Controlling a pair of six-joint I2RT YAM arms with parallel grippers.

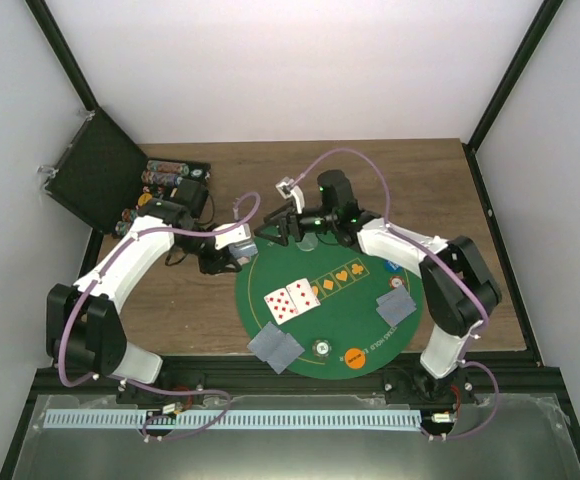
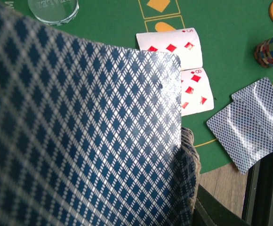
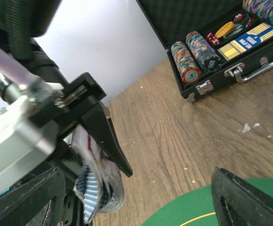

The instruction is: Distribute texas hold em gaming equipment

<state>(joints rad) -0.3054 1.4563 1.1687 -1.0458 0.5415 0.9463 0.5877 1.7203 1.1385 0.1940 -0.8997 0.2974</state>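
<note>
Playing cards (image 2: 80, 141) clamped in left gripper (image 1: 225, 256); right gripper (image 1: 278, 232) spread wide, empty, near. Judgement: pinch just one by its edge, draw it flat, avoid fanning the rest.

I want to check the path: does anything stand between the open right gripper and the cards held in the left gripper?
Nothing visible does. The right gripper is open close beside the cards clamped in the left gripper; only bare wooden table shows in the gap.
</note>
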